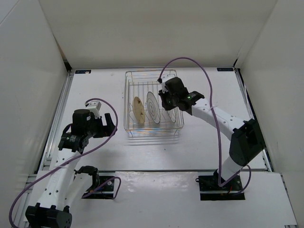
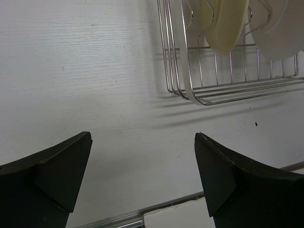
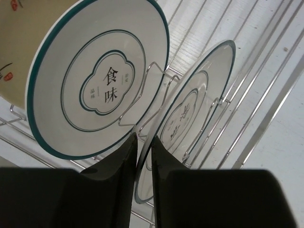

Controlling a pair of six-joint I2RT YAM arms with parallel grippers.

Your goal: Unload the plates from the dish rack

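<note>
Right gripper (image 3: pixel 143 137) clamped on rightmost plate (image 3: pixel 199 95) rim in dish rack (image 2: pixel 237 92); left gripper (image 2: pixel 142 135) apart

Three plates (image 1: pixel 152 107) upright in dish rack (image 1: pixel 142 72)

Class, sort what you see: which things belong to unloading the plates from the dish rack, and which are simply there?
Job in hand: dish rack; tan plate; centre ringed plate; outer ringed plate; right gripper; left gripper.
Simply there: table; purple cables.
</note>
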